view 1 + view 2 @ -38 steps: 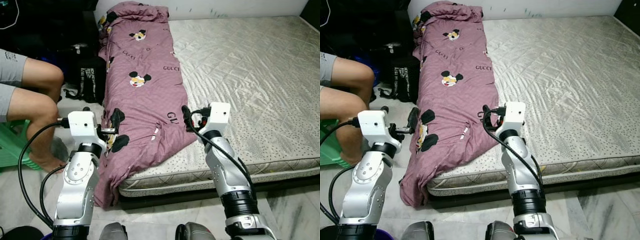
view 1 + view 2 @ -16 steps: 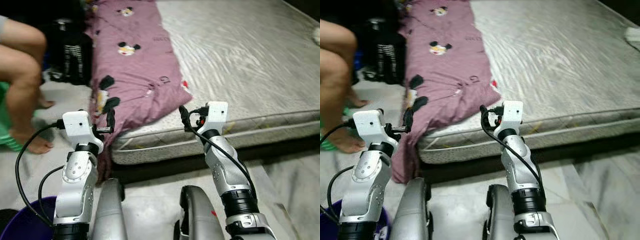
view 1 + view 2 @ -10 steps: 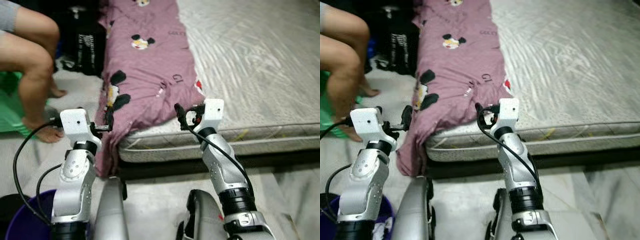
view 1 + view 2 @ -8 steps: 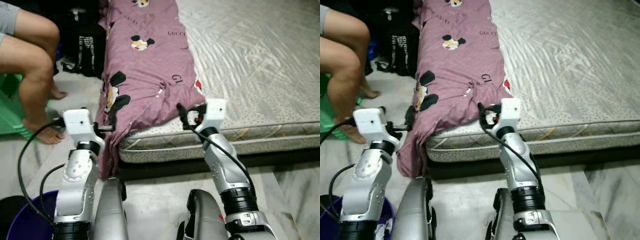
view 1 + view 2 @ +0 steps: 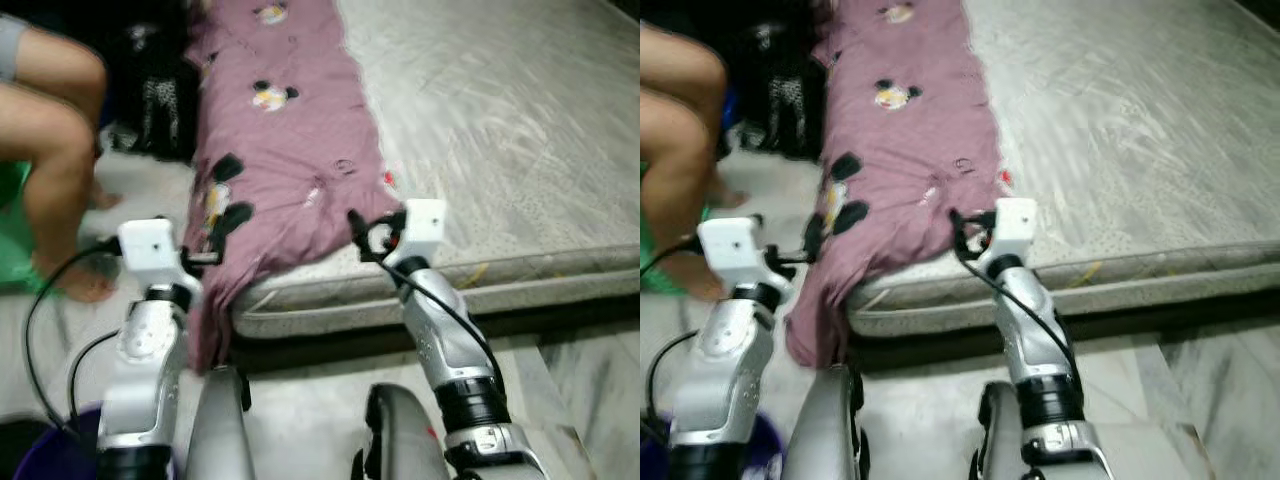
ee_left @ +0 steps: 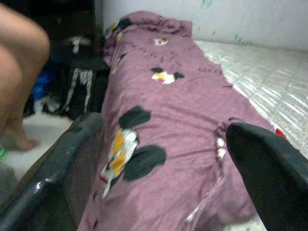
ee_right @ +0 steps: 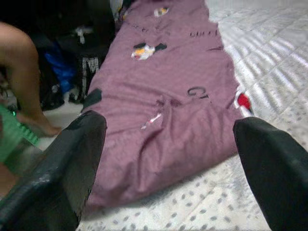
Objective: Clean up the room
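Purple cartoon-print blanket [image 5: 285, 160]: centre-left of frame, draped along mattress [image 5: 520, 150] edge, lower end spilling floorward. Left gripper [image 5: 222, 232] and right gripper [image 5: 362, 232]: both spread wide, empty, flanking its near end, seemingly poised to gather it.

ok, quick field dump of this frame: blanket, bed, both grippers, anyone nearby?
blanket: purple, cartoon-mouse print, lying along the bed's left side, near corner draping over the edge toward the floor
bed: bare quilted mattress
left gripper: open, raised beside the hanging blanket edge
right gripper: open, at the blanket's near corner on the mattress
person: bare legs, seated left of the bed
bag: dark, on the floor
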Tool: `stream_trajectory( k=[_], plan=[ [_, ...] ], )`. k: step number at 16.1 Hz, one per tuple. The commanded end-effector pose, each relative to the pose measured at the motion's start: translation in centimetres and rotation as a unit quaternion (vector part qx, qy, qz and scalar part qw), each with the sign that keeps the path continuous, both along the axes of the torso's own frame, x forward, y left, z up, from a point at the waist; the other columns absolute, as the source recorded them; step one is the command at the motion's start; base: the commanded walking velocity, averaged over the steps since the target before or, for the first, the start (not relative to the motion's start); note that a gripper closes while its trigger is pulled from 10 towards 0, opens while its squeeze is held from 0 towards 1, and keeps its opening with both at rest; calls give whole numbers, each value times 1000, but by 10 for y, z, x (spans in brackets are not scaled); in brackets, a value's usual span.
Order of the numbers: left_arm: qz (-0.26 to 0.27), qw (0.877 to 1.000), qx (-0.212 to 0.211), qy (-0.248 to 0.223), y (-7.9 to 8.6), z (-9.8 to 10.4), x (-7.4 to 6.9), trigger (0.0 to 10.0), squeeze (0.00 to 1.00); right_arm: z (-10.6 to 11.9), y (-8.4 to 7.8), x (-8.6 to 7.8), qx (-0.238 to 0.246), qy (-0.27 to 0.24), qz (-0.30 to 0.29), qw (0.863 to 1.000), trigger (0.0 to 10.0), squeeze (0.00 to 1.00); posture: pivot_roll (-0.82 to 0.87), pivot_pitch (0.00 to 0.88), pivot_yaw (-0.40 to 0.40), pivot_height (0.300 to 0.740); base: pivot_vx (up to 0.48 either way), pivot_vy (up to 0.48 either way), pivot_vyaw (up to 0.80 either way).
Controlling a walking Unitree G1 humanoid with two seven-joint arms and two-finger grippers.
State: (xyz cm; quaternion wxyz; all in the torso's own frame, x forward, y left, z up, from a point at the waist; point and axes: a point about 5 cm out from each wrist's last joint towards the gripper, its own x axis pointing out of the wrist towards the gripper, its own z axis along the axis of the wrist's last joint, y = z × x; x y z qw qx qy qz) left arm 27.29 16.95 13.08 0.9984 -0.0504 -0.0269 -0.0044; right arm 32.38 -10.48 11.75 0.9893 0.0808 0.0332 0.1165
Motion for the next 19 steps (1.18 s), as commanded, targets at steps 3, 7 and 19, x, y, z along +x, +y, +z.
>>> stream_trajectory(
  k=[3, 7, 19],
  plan=[
    [-11, 1000, -4, 1, -6, 0, 1, 10000, 0, -2, -8, 1, -2, 5, -13, 1000, 10000, 0, -49, 119, -27, 600, 351, 0, 0],
    [-16, 1000, -3, 2, -7, 0, 3, 10000, 0, -1, -8, 2, -1, 3, -15, 1000, 10000, 0, -47, 113, -27, 600, 316, 0, 0],
    [32, 999, -2, 21, 5, -5, 7, 10000, 0, -2, -10, 1, -6, 4, -15, 1000, 10000, 0, -53, 103, -31, 585, 73, 0, 0]
  ],
)
